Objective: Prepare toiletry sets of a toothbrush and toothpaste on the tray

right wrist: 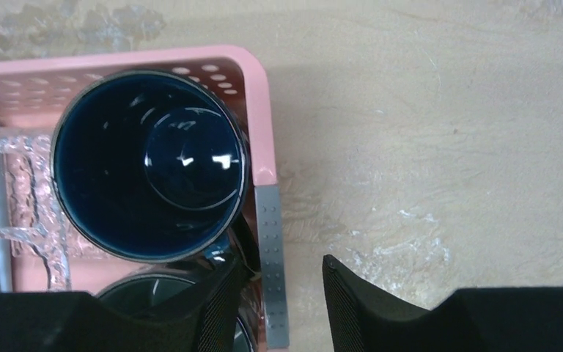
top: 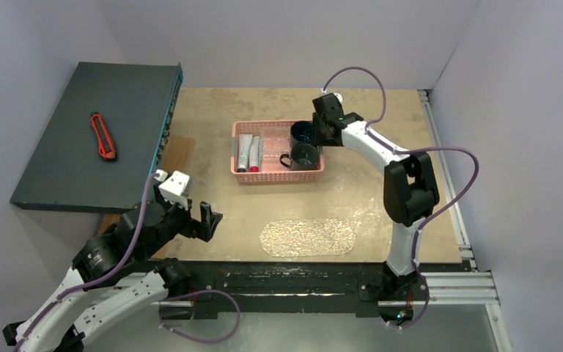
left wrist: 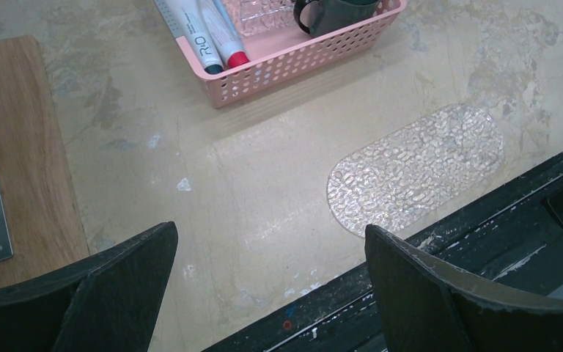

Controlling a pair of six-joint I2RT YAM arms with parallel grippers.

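Note:
The pink basket [top: 278, 174] holds a blue mug [top: 301, 133], a dark green mug [top: 304, 156] and two pale tubes [top: 248, 152]. The clear bumpy oval tray [top: 308, 237] lies bare near the front edge. My right gripper [top: 322, 130] is open over the basket's right end. In the right wrist view it [right wrist: 278, 286] straddles the basket wall [right wrist: 262, 147], one finger inside by the blue mug [right wrist: 150, 165] and green mug [right wrist: 135, 293]. My left gripper [top: 199, 218] is open and empty, left of the tray [left wrist: 418, 169]. A clear bumpy holder stands in the basket, with no toothbrushes to be seen in it.
A dark grey box [top: 66, 161] with a red utility knife [top: 102, 136] stands at the left. A wooden board [left wrist: 15, 147] lies beside it. A black rail [top: 300, 279] runs along the front edge, and a metal rail [top: 443, 169] along the right.

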